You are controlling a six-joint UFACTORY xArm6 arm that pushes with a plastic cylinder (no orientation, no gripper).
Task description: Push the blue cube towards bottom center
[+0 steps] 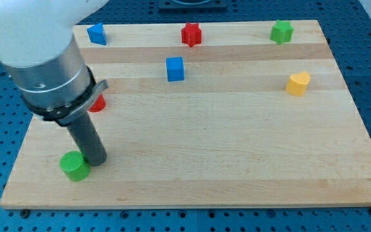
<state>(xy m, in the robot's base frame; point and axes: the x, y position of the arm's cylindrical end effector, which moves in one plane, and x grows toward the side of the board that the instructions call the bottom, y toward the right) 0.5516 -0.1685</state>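
Note:
The blue cube (175, 69) sits on the wooden board (224, 148) in the upper middle. My tip (96, 161) rests near the board's lower left, touching or just right of a green round block (75, 166). The rod is far below and to the left of the blue cube.
A second blue block (96, 33) lies at the top left, a red star block (190, 34) at top centre, a green block (281, 31) at top right, a yellow heart block (297, 84) at the right. A red block (97, 103) is partly hidden behind the arm.

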